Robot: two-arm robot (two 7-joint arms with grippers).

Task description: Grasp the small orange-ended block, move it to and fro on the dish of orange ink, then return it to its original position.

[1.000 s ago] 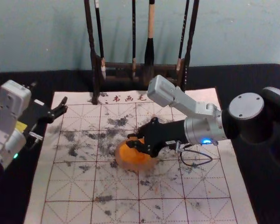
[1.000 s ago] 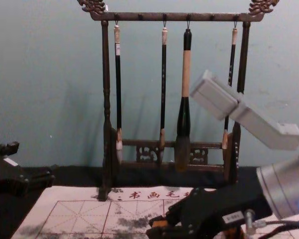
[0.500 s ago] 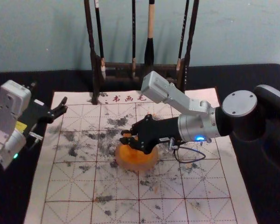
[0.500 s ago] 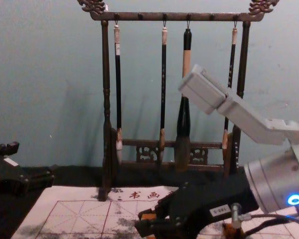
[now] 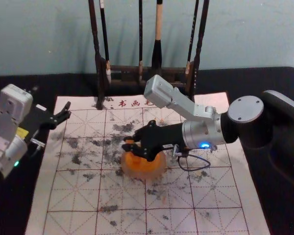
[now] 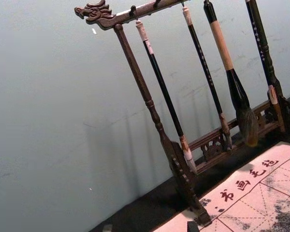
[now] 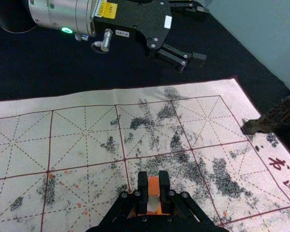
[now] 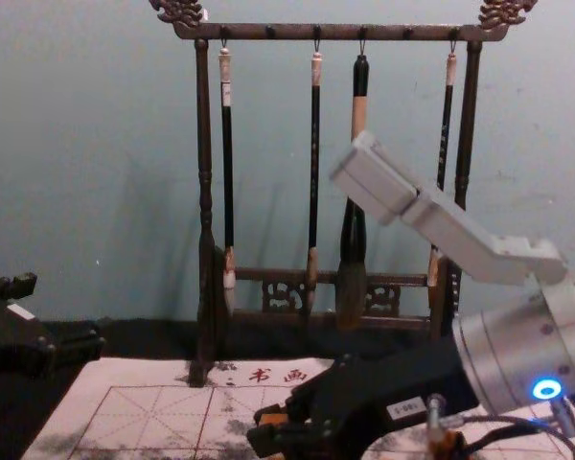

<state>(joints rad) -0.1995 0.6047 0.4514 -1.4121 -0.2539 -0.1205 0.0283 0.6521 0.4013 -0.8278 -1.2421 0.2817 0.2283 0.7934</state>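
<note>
Head view: the right hand (image 5: 127, 143) is pinching the block (image 7: 153, 184) tight over the dish (image 5: 143, 173); inking is seemingly happening, its return pending; the left hand (image 5: 66, 111) is idling open, left of the dish.

Head looks down, chest level, left wrist aslant, sharing the rack (image 8: 289, 33); right wrist, closer, faces paper (image 7: 101, 145).

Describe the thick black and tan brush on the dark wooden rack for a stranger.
Find the dark carved wooden rack before the pale wall. The black and tan brush hangs third from the chest view's left. Its swollen lower handle sets it apart from the slim black brushes.
</note>
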